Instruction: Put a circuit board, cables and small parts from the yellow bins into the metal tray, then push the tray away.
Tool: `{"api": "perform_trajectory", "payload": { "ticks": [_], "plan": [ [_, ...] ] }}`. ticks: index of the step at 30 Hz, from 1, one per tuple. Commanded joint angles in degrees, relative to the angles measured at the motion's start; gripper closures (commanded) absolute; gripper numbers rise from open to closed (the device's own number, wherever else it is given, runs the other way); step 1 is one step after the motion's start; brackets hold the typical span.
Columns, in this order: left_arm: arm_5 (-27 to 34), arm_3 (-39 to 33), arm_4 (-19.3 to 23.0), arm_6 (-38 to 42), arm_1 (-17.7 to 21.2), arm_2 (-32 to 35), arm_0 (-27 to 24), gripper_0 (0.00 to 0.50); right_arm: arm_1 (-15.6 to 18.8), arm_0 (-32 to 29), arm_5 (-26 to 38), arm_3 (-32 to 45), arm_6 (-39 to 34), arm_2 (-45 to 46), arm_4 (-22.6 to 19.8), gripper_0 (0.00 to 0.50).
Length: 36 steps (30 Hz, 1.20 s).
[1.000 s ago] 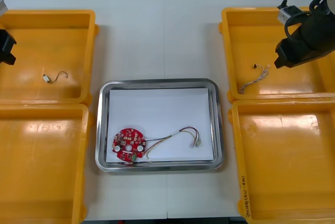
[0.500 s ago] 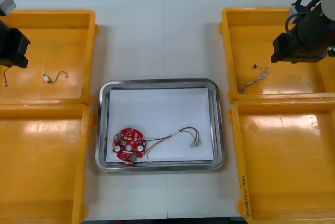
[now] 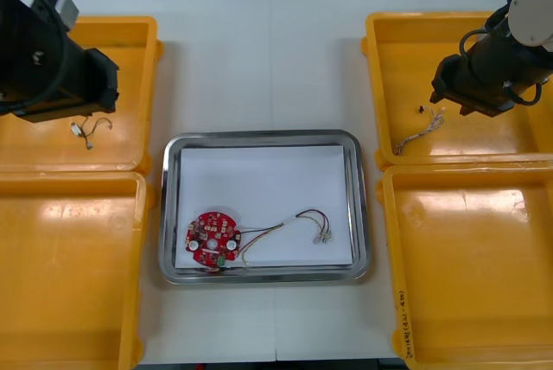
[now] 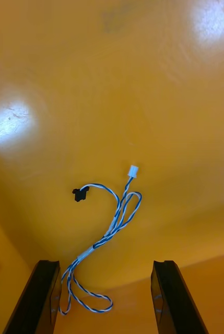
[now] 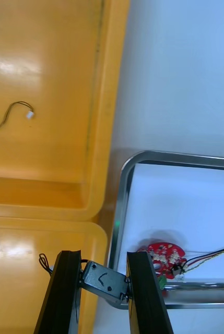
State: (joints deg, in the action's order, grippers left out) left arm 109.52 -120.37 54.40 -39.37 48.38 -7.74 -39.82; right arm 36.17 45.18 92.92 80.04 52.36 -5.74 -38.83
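Aloft, left end effector [image 5: 103, 257] clasping small metal part [image 5: 104, 282]

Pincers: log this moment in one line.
left pincer: shut on small metal part | right pincer: open over blue-white cable | tray: circuit board, red-yellow cable

Glossy, smooth plastic on the yellow bins [image 3: 467, 249], with bright glare patches at lower left and lower right. Polished, mirror-like rim on the metal tray [image 3: 259, 137] at centre; matt white lining inside. Matt, pale table [image 3: 268, 59] at top centre. Dull grey sheen on the small metal part [image 5: 104, 282], between matt black fingers [image 5: 65, 292].
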Motion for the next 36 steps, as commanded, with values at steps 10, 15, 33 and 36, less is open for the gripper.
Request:
{"api": "perform_trajectory", "payload": {
  "ticks": [10,15,33,36],
  "plan": [
    [0.48,1.63,-12.39,-1.85,-15.25,-9.31,-4.39,0.5,-2.51,2.19,-1.69,-1.56,-14.04,1.17,1.04,0.0],
    [0.48,2.86,-16.08,-1.68,-18.15,-11.33,-4.48,0.5,-2.6,2.19,-1.78,-1.64,-17.38,-0.42,1.39,0.0],
    [-4.32,15.96,-19.24,-2.82,-21.49,-17.93,-4.31,0.5,-3.65,2.19,-5.38,-7.09,-20.54,-3.05,3.5,0.0],
    [-6.07,17.63,-19.86,-3.35,-22.28,-18.63,-4.31,0.5,-4.0,2.19,-5.91,-7.71,-20.63,-3.05,3.5,0.0]
  ]
}}
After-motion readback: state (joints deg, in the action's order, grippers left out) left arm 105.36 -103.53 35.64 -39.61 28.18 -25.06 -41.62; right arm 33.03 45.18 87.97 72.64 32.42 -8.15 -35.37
